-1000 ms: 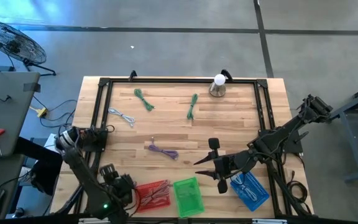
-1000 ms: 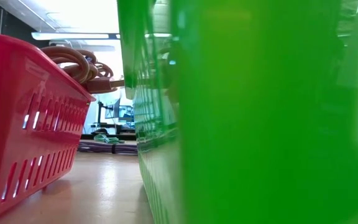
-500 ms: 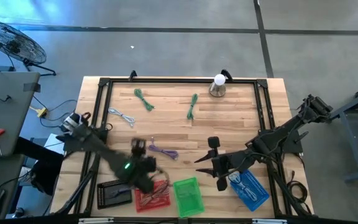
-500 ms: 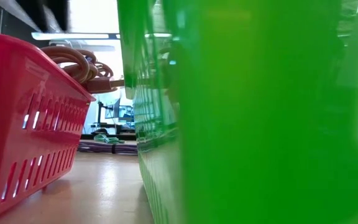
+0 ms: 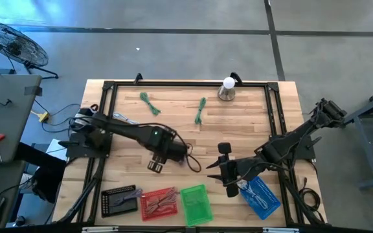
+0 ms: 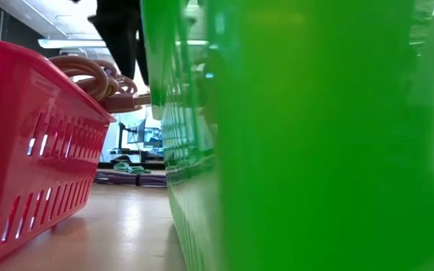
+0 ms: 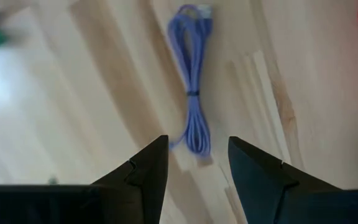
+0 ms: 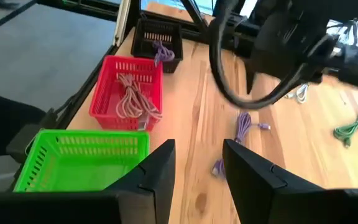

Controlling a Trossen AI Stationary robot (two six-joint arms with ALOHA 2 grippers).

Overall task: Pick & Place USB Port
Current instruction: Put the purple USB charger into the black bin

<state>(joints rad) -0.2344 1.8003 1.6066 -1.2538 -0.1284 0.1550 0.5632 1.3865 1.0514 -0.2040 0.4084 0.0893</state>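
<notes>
The left gripper (image 5: 155,166) is hovering over the middle of the pale wooden worktop (image 5: 238,116) with its two dark fingers (image 7: 146,171) spread apart and holding nothing. Just ahead of those fingers in the left wrist view, a bundled purple USB cable (image 7: 192,96) is lying flat on the wood, tied at its middle. In the right wrist view the same cable is showing below the left arm, on the boards beside the baskets.

The right gripper (image 5: 228,175) is waiting near the front right of the worktop, its fingers (image 8: 157,171) also parted and empty, next to a blue slatted plastic basket (image 5: 262,198).

Along the front edge, a black plastic basket (image 5: 119,200) is holding a purple cable, a red slatted plastic basket (image 5: 158,202) is holding a coil of pinkish cables, and a green slatted plastic basket (image 5: 195,203) is standing just beside it.

Farther back, two green bundled cables (image 5: 150,103) and (image 5: 200,110) are lying well apart, with a white bundled cable (image 5: 126,120) towards the left. A small metal stand with a white ball on top (image 5: 227,89) is sitting at the rear edge.
</notes>
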